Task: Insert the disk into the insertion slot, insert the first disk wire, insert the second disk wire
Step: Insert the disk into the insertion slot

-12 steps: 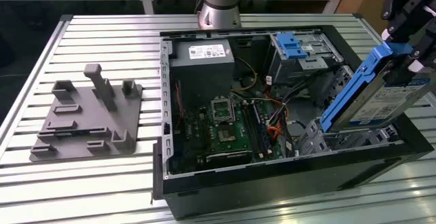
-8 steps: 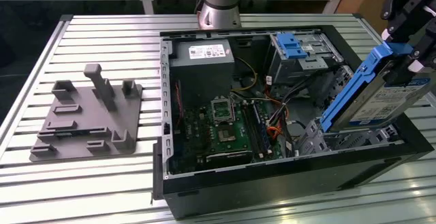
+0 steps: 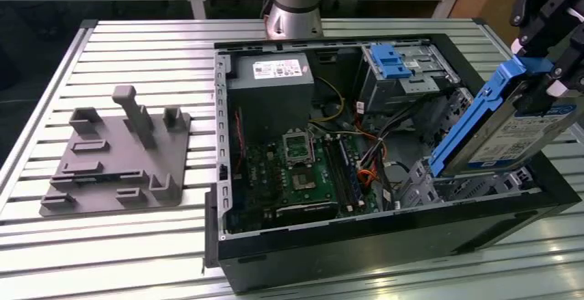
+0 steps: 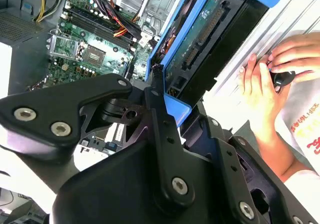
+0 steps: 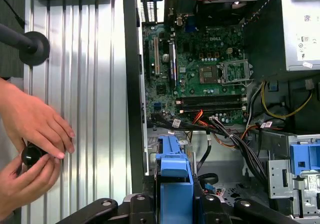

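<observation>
You're clamping your claw (image 5: 174, 194) on the disk (image 3: 507, 132), holding it tilted above the computer case (image 3: 365, 245). It's hanging right over the slot (image 3: 456, 185) inside that case.

gripper (image 3: 546, 74) chopped by the exterior view's right edge, covering the top end of the disk (image 3: 507, 132); insertion slot (image 3: 466, 189) mostly hidden behind that disk; person's hands (image 5: 35, 121) cut off in the first wrist view

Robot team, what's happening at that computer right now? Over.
Gripper shut on the disk, tilted above the case. Disk not yet in the insertion slot. Cables close by; a person's hands at the table.
</observation>
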`<state>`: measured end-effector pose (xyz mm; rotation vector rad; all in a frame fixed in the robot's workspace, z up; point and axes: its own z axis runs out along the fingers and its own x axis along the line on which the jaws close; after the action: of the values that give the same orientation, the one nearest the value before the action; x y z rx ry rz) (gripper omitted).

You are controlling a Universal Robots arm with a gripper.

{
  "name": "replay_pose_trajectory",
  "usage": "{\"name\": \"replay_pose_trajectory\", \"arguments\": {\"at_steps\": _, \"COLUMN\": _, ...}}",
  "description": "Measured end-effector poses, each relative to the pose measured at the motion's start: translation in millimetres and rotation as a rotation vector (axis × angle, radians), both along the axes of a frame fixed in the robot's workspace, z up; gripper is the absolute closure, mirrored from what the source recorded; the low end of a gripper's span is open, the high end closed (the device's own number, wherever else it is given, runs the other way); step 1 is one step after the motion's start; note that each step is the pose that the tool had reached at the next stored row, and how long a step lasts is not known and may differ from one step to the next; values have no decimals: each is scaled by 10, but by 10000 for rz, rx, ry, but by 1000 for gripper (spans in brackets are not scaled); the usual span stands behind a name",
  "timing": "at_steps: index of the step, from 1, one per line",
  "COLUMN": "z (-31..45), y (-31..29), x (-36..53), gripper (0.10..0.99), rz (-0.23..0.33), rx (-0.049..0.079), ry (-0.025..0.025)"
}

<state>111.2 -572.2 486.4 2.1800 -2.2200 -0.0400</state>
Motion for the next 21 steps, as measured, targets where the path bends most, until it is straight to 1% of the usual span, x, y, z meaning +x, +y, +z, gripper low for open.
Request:
{"name": "replay_pose_trajectory", "arguments": {"at_steps": 9, "z": 0, "y": 3, "x": 0, "gripper": 722, "rz": 0, "rx": 6, "ry": 0}}
{"name": "replay_pose_trajectory", "arguments": {"at_steps": 10, "z": 1, "y": 3, "x": 0, "gripper": 722, "rz": -1, "rx": 72, "ry": 0}}
{"name": "replay_pose_trajectory", "arguments": {"at_steps": 13, "z": -1, "y": 3, "x": -1, "gripper": 722, "rz": -2, "rx": 497, "ry": 0}}
{"name": "replay_pose_trajectory", "arguments": {"at_steps": 15, "z": 0, "y": 3, "x": 0, "gripper": 722, "rz": 0, "rx": 716, "ry": 0}}
{"name": "replay_pose_trajectory", "arguments": {"at_steps": 16, "z": 0, "y": 2, "x": 0, "gripper": 722, "rz": 0, "rx": 744, "ry": -1}}
{"name": "replay_pose_trajectory", "arguments": {"at_steps": 20, "z": 0, "y": 3, "x": 0, "gripper": 722, "rz": 14, "rx": 751, "ry": 1}}
{"name": "replay_pose_trajectory", "arguments": {"at_steps": 21, "z": -1, "y": 3, "x": 1, "gripper": 722, "rz": 89, "rx": 750, "ry": 3}}
